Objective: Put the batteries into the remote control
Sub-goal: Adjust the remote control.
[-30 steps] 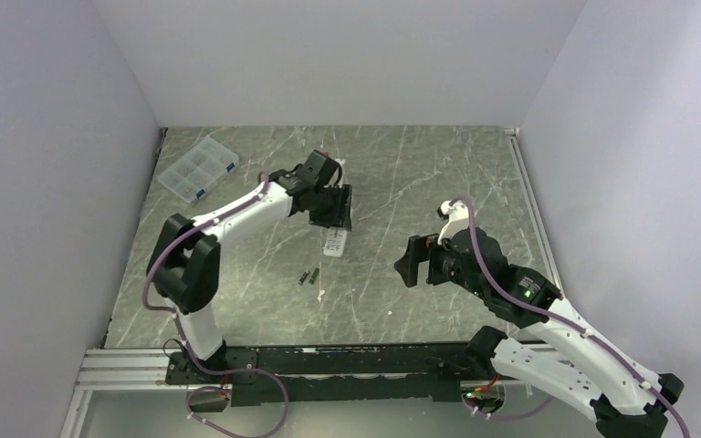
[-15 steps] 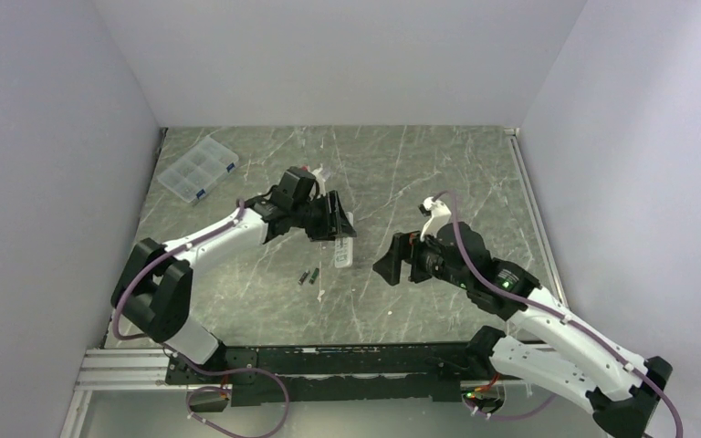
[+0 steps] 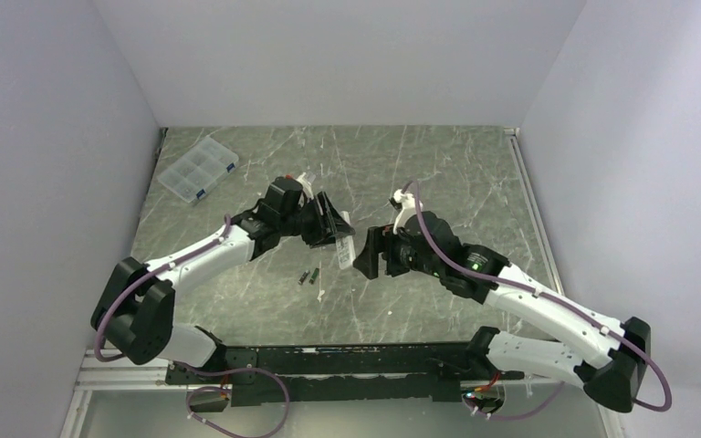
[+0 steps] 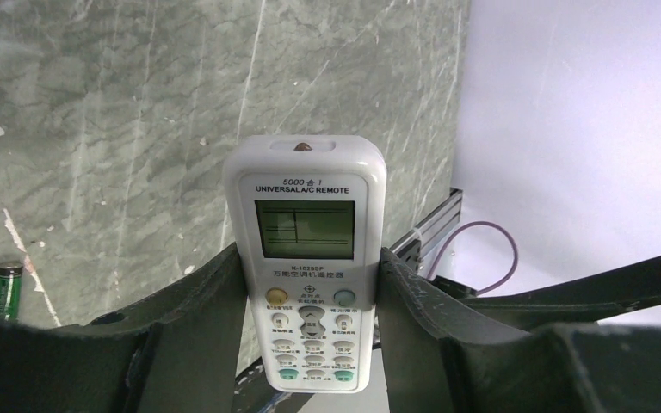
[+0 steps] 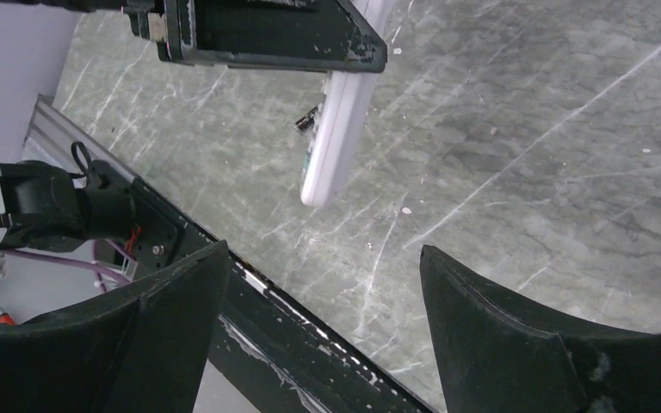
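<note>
The white remote control is clamped by its sides in my left gripper, screen and buttons facing the left wrist camera. From above, the remote control hangs tilted off the table below my left gripper. Two dark greenish batteries lie side by side on the table, left of the remote. One battery shows in the left wrist view. My right gripper stands open just right of the remote, apart from it. The right wrist view shows my right gripper holding nothing, the remote control edge-on beyond it.
A clear compartment box with blue clips stands at the back left. A small white flat piece lies near the batteries. The black rail of the table's near edge shows in the right wrist view. Grey walls close in both sides.
My left arm has raised the remote a little and tilted it. My right arm has moved left until its gripper is beside the remote.
</note>
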`<state>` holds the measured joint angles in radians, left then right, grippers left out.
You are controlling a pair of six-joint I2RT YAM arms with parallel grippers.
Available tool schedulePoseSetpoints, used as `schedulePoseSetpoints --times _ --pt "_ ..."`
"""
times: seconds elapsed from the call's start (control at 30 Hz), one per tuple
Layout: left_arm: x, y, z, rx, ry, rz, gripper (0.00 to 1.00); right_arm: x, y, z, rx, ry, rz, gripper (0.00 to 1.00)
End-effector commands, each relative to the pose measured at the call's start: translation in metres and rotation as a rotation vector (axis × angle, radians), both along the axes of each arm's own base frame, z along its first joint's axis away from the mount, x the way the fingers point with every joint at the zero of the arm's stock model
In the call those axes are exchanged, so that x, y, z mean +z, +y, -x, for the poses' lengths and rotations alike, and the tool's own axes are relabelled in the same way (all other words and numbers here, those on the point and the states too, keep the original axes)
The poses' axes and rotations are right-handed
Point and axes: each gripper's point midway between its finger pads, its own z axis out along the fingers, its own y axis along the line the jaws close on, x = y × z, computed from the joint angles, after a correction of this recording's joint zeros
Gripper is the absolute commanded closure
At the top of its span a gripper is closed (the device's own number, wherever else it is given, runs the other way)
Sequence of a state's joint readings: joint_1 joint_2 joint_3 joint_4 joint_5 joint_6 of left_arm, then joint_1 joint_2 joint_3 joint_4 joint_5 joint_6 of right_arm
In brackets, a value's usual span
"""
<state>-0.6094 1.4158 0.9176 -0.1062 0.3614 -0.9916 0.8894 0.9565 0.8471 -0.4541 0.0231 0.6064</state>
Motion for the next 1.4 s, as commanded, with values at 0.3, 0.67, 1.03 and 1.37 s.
schedulePoseSetpoints --times 0.3,0.67,1.03,1.37 --pt "0.043 -0.008 0.005 0.024 -0.047 0.202 1.0 0.025 0.041 -0.025 -0.039 -0.024 -0.032 0.28" --pt "0.055 -0.01 0.014 0.011 -0.049 0.282 1.0 0.015 0.05 -0.034 -0.073 -0.001 -0.012 0.49" --pt "0.058 -0.009 0.02 0.001 -0.045 0.314 1.0 0.01 0.058 -0.038 -0.074 0.013 -0.001 0.8" --pt "0.062 -0.006 0.029 -0.038 -0.041 0.279 0.47 0.016 0.048 -0.037 -0.085 -0.022 0.046 1.0"
